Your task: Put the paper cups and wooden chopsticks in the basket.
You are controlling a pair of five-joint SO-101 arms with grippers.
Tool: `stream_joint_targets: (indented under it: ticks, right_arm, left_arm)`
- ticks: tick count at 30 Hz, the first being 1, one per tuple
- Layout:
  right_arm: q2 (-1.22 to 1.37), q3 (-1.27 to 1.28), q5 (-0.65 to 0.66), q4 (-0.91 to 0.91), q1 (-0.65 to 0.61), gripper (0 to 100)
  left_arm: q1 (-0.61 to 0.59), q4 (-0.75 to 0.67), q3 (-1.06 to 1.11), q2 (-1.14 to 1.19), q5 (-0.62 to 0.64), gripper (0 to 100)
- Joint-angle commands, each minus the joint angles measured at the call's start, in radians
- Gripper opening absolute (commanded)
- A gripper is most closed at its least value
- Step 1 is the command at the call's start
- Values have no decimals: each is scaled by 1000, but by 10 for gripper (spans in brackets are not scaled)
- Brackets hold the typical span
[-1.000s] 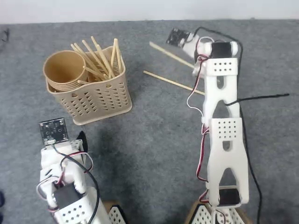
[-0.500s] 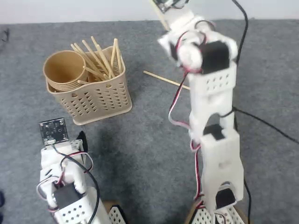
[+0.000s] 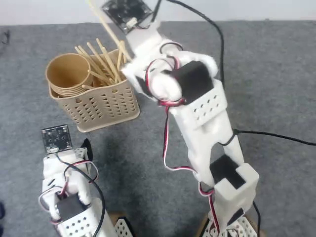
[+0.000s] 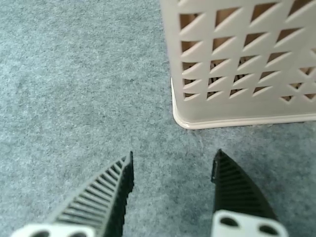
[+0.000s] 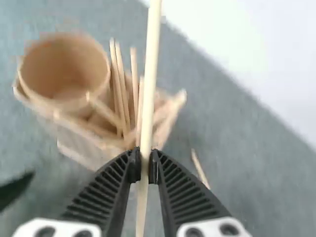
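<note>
We see the right gripper (image 5: 143,160) pinching one straight, pale wooden chopstick (image 5: 150,74), its black ribbed jaws pressed onto the stick from both sides. In the high view that arm slants from five o'clock up toward eleven o'clock, and the held chopstick slopes above the basket's one o'clock corner.

The basket (image 3: 98,106) is beige plastic with a lattice of triangular holes and rounded corners. It sits at ten o'clock on the grey, felt-like carpet (image 3: 276,74). Inside it, a nested stack of tan paper cups (image 3: 68,74) fills the nine o'clock end, and a fan of thin wooden chopsticks (image 3: 101,61) leans at the three o'clock end. Another loose stick (image 5: 200,170) lies on the carpet near the basket.

The left gripper (image 4: 173,163) sits at seven o'clock, its ribbed, pointed jaws spread apart just short of the basket's wall.
</note>
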Motion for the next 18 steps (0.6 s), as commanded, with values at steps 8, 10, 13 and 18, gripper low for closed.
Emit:
stream_joint_targets:
  ticks: [8,10,13,18]
  right_arm:
    - [151,69,-14,-302,-104,7]
    - [159,75,-12,-338,-102,7]
    - [170,98,-14,-357,-97,7]
    - [188,138,-14,-426,-97,7]
  left_arm:
    - [2,-14,-4,-11,-11,239]
    - [2,-14,-4,-11,-11,239]
    - [2,-14,-4,-11,-11,239]
    - [2,-14,-4,-11,-11,239]
